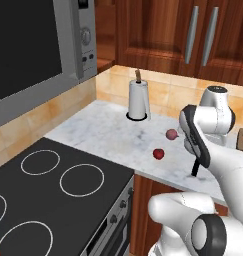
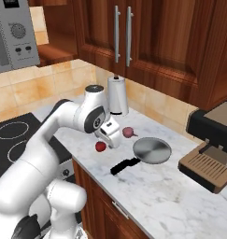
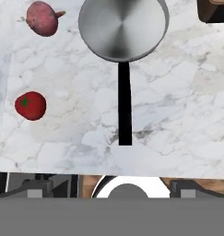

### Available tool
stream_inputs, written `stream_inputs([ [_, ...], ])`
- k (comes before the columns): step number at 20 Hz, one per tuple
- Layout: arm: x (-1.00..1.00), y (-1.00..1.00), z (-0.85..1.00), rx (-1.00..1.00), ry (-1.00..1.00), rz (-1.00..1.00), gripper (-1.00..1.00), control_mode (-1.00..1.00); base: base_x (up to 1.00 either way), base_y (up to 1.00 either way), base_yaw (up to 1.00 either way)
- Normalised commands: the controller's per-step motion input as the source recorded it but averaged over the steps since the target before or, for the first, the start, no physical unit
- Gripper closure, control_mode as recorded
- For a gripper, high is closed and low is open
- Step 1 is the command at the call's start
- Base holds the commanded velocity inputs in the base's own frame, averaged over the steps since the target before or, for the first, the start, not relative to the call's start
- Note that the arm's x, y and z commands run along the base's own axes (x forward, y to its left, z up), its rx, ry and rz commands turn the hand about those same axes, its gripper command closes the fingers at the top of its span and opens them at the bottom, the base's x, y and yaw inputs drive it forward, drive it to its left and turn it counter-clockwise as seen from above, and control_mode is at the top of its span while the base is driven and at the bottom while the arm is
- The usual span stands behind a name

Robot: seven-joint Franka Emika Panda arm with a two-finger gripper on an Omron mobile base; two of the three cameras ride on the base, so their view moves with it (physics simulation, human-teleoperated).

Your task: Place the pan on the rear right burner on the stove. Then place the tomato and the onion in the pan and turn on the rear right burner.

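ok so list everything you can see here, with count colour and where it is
pan: 1, silver with black handle, on the marble counter right of the stove
tomato: 1, bright red, on the counter beside the pan handle
onion: 1, purplish pink, on the counter beyond the tomato, near the pan bowl
stove: 1, black glass, four white rings, nothing on it
rear right burner: 1, white ring, bare
paper towel roll: 1, white, upright at the back of the counter
microwave: 1, grey, above the stove
coffee machine: 1, black and brown, right end of the counter
cabinets: brown wood, above the counter
arm: 1, white, bent over the counter
gripper: 1, above the counter near the tomato
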Motion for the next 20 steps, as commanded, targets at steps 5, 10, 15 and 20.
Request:
stream_inputs([
  [5,0.00,-0.23,-0.37,0.02,0.02,-0.03,-1.00,-1.00,0.00,0.00,0.00],
  [10,0.00,-0.14,-0.40,0.02,0.03,-0.03,-1.00,-1.00,0.00,0.00,0.00],
  [15,0.00,-0.14,-0.42,0.02,0.04,-0.02,-1.00,-1.00,0.00,0.00,0.00],
  [20,0.01,-0.13,-0.41,0.03,0.04,-0.01,-1.00,-1.00,0.00,0.00,0.00],
])
